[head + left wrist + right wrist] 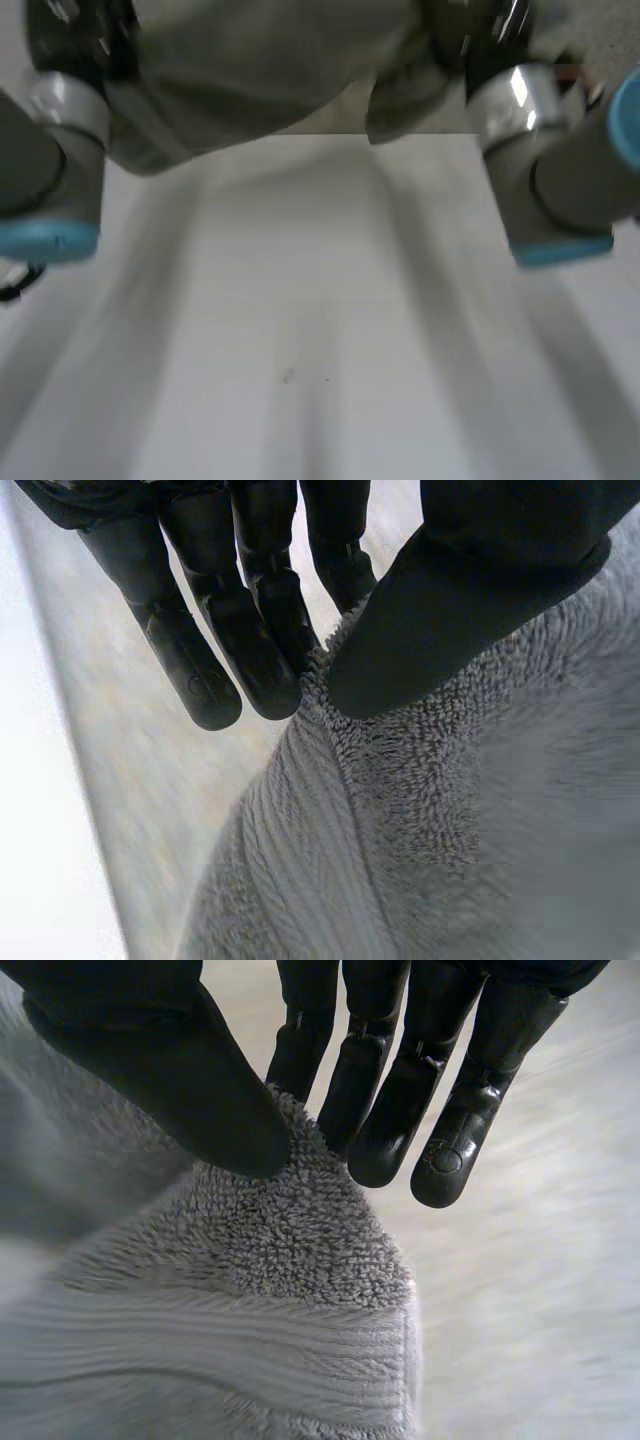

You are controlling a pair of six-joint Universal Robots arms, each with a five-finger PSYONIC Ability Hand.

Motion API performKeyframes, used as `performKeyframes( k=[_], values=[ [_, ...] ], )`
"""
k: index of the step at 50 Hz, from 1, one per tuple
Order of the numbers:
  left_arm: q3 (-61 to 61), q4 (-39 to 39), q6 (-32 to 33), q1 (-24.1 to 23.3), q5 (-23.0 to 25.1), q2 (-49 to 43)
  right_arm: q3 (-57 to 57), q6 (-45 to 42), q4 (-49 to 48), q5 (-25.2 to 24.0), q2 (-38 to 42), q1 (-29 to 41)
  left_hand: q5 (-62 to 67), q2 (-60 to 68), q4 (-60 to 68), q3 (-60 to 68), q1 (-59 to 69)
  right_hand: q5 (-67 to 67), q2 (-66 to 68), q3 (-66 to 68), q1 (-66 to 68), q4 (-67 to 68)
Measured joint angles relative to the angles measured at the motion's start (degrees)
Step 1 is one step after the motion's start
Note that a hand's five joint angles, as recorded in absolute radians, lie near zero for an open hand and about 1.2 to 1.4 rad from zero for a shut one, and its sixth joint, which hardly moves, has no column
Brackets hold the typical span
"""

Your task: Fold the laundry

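A grey terry towel point(270, 70) hangs lifted above the white table point(320, 330), stretched between my two hands at the far side. My left hand point(250, 630) pinches a corner of the towel point(420, 810) between its thumb and straight fingers. My right hand point(400, 1090) pinches another corner of the towel point(270, 1260) the same way, thumb on top of the pile. In the head view the left hand point(75, 30) and the right hand point(480, 40) are raised at the towel's two ends.
The grey arms with light-blue caps point(50, 240) point(565, 250) stand at either side over the table. A small dark speck point(288, 376) lies on the table's near middle.
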Motion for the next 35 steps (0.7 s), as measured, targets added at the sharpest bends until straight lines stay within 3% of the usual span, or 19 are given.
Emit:
performKeyframes(
  k=[7, 14, 18, 20, 22, 23, 24, 26, 29, 35],
  values=[
    [-17.1, -0.2, 0.2, -0.1, 4.2, -1.5, 15.6, -1.1, 7.8, -7.1, 2.0, -0.6, 0.0, 0.0, 0.0, 0.0, 0.3, 0.0, 0.0, 0.0, 0.0, 0.0],
    [-29.7, -3.8, 0.4, -0.3, 4.5, -2.2, 26.0, -5.9, 12.0, -9.3, 4.2, -1.7, 0.0, 0.0, 0.0, 0.0, 0.3, -0.1, -0.5, -0.6, -0.1, -0.8],
    [-33.8, -8.3, 0.6, -0.6, 4.4, -0.9, 28.9, -9.2, 16.3, -9.1, 3.2, -2.4, 0.0, 0.0, 0.0, 0.0, 0.3, -6.6, -8.4, -8.8, -4.2, -9.1],
    [-35.8, -12.0, 1.0, -1.0, 4.4, 0.8, 30.0, -10.5, 19.4, -9.0, 1.9, -2.8, -0.4, -1.5, -1.5, -1.3, 0.2, -26.9, -29.5, -29.8, -21.1, -29.5],
    [-36.6, -13.7, 1.3, -1.3, 4.4, 1.8, 30.5, -10.8, 21.6, -8.9, 0.9, -3.1, -4.6, -5.2, -5.3, -5.2, -2.7, -31.7, -33.2, -33.6, -24.8, -34.1],
    [-37.1, -14.8, 1.6, -1.4, 4.4, 2.7, 30.8, -10.7, 22.6, -8.9, 0.3, -3.4, -4.6, -5.2, -5.3, -5.2, -2.7, -40.1, -41.7, -42.2, -31.3, -42.1],
    [-38.0, -16.8, 2.3, -1.8, 4.4, 4.6, 31.2, -10.0, 24.3, -8.8, -1.0, -3.8, -20.4, -20.8, -20.9, -20.7, -19.8, -43.5, -44.7, -44.9, -33.9, -45.3],
    [-38.6, -18.0, 2.9, -2.1, 4.4, 6.0, 31.4, -8.9, 25.2, -8.8, -2.1, -4.2, -26.3, -26.7, -26.8, -26.6, -24.7, -50.0, -49.8, -51.2, -38.9, -51.7],
    [-39.0, -19.7, 5.6, -2.8, 4.4, 10.5, 31.7, -3.2, 25.9, -8.9, -5.7, -5.3, -48.4, -48.9, -48.7, -48.5, -47.8, -52.7, -52.4, -54.7, -41.0, -53.9],
    [-37.0, -19.8, 10.1, -3.7, 5.0, 16.2, 31.3, 10.2, 24.7, -9.0, -10.0, -7.9, -56.0, -56.9, -57.0, -56.7, -54.2, -52.8, -52.4, -54.7, -41.0, -53.9]
  ],
)
